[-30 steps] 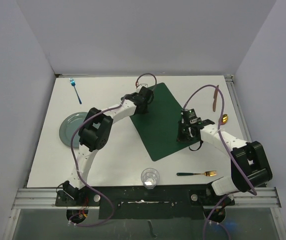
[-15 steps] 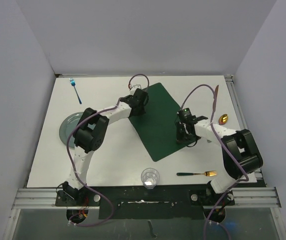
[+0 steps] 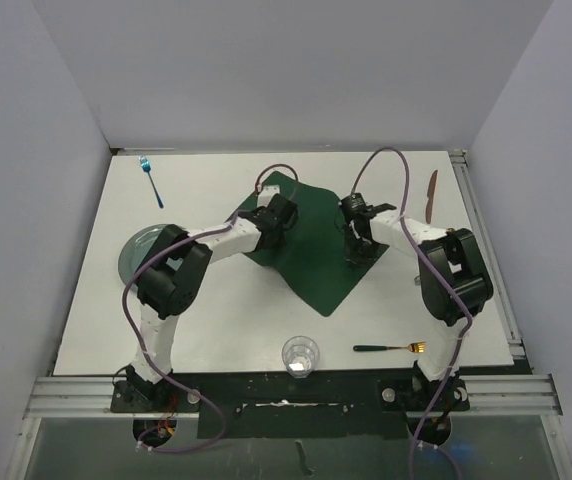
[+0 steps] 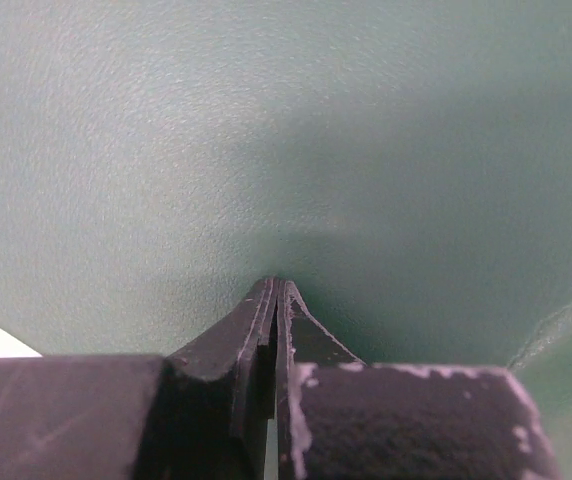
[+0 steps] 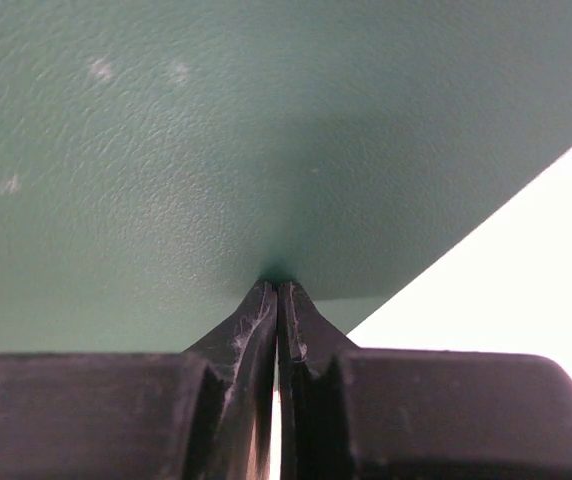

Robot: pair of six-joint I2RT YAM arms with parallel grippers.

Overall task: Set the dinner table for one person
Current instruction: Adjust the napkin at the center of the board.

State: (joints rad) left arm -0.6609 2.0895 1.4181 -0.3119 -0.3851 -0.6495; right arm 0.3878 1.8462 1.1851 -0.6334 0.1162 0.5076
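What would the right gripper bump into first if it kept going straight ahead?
The green placemat. The right gripper has its jaws shut right at the mat, seemingly pinching it, so nothing lies between.

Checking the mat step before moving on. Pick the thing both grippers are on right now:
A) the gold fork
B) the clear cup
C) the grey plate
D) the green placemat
D: the left gripper and the right gripper both have their jaws closed, with the tips meeting the surface of the green placemat. That green surface fills most of each wrist view.
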